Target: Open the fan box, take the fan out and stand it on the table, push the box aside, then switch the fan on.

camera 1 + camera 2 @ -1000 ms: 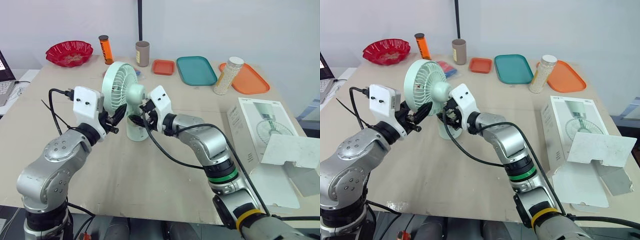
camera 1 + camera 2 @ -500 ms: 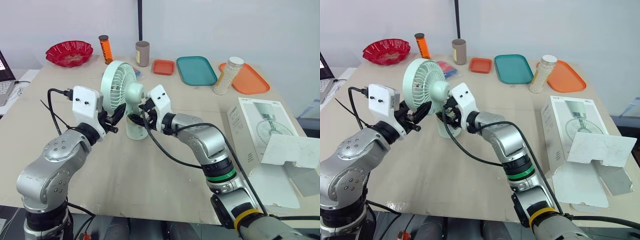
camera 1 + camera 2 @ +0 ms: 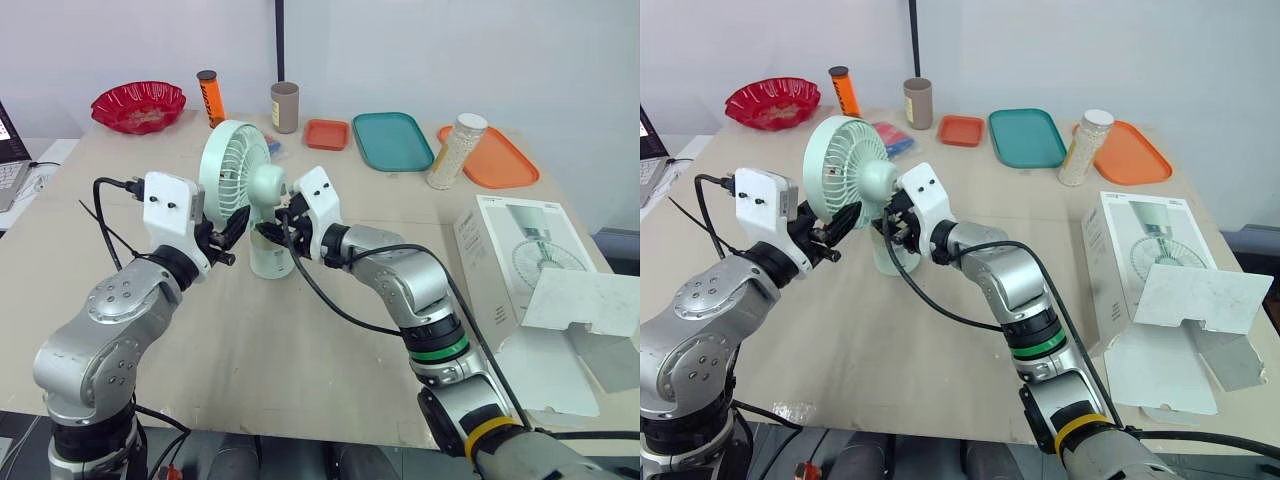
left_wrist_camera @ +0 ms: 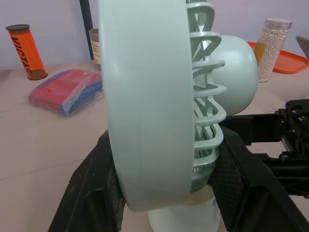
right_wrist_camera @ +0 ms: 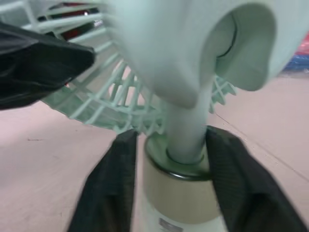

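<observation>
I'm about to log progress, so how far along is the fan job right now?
Done: the box lies open off to the right, and the fan stands on the table. In hand: left tool grips the fan's cage, right tool is closing around its neck. Left: switching it on; whether it is running, I cannot tell.

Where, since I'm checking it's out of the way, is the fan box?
The fan box lies open by the right edge of the table in the eye views, nearer the robot than the orange tray.
</observation>
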